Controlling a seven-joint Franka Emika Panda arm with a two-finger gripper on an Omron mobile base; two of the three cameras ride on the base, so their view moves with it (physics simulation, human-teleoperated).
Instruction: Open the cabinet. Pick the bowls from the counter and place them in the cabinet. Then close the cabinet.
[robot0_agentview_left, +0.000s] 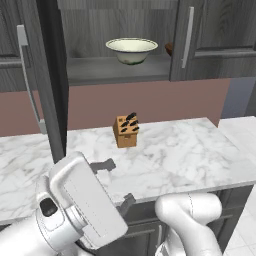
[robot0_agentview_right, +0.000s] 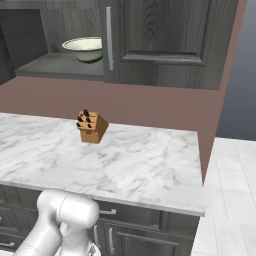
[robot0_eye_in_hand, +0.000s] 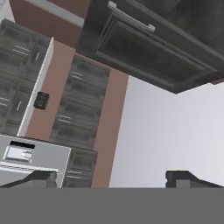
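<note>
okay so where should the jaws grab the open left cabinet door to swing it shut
Take the long vertical bar handle on the open left door, jaws closing sideways across the bar near mid-height. It stands off the panel, so there is room behind it. Come from the door's handle face, on the left.

Cabinet (robot0_agentview_left: 210, 35): showing dark grey-brown wood grain, silver bar handles. Bowl (robot0_agentview_left: 131, 50): showing cream-white with a darker rim. Counter (robot0_agentview_left: 190, 155): showing white marble, grey veining. Knife block (robot0_agentview_left: 125, 131): showing tan with black handles. Wall (robot0_agentview_left: 150, 102): showing reddish-brown.
</note>
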